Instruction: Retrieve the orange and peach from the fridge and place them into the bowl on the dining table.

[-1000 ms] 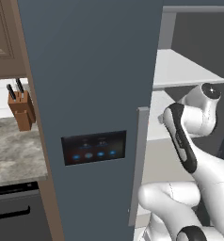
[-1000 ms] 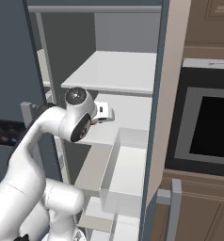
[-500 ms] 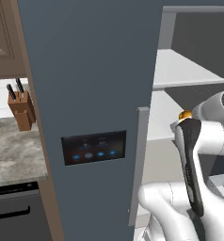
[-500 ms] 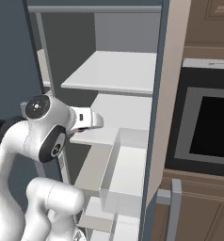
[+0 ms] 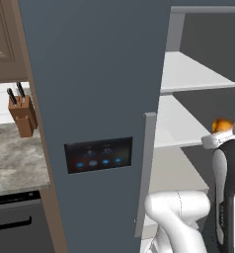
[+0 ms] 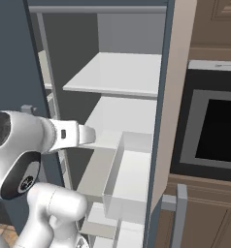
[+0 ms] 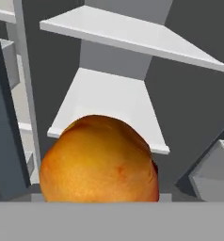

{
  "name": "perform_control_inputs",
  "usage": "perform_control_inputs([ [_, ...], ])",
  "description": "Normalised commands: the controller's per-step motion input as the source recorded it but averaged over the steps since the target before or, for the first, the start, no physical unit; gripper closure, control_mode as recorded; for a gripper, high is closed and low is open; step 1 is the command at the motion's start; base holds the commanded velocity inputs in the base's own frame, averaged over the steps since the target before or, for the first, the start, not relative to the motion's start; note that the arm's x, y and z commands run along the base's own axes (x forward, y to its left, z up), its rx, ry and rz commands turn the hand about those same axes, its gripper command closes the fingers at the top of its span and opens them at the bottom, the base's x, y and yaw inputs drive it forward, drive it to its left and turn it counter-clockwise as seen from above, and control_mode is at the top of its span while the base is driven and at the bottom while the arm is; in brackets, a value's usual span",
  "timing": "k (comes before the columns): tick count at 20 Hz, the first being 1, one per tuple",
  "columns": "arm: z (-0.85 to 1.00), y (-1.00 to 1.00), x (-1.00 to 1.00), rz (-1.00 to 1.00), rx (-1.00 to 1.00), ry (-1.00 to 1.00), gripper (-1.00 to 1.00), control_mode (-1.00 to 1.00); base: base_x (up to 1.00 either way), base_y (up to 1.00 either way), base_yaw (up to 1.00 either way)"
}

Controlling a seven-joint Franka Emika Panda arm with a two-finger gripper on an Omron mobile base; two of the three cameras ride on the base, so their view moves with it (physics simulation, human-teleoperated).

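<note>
From my seat, the fridge [image 5: 90, 74] stands open ahead of the hand, its pale shelves [image 7: 132, 35] stepping away above and beyond the fingers. The left base view gives me the shut door with its lit panel [image 5: 98, 154] and a knife block [image 5: 21, 116] far off to the hand's left. The right base view instead shows the door bin [image 6: 129, 179] below and right of the hand, and a wall oven [image 6: 219, 131] further right. The peach [image 7: 100, 162] sits hard against the hand camera, off the shelf, in the gripper [image 5: 217, 138]. Its bulk shows between both fingertips, so I judge the jaws clamped wide around it. In the left base view the fruit is a small orange blob, partly cut off by the wrist.
</note>
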Motion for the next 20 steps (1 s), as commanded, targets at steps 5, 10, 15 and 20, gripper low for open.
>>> perform_control_inputs([
  [5, 0.64, 0.00, -0.79, -0.05, -0.02, -0.01, 1.00, -1.00, 0.00, 0.00, 0.00],
  [10, 0.32, 0.14, -0.53, -0.02, -0.06, 0.00, 1.00, -1.00, 0.00, 0.00, 0.00],
  [15, 0.22, 0.15, -0.19, -0.02, -0.04, 0.00, 1.00, -1.00, 0.00, 0.00, 0.00],
  [20, 0.03, 0.07, 0.01, 0.00, -0.03, 0.00, 1.00, -1.00, 0.00, 0.00, 0.00],
])
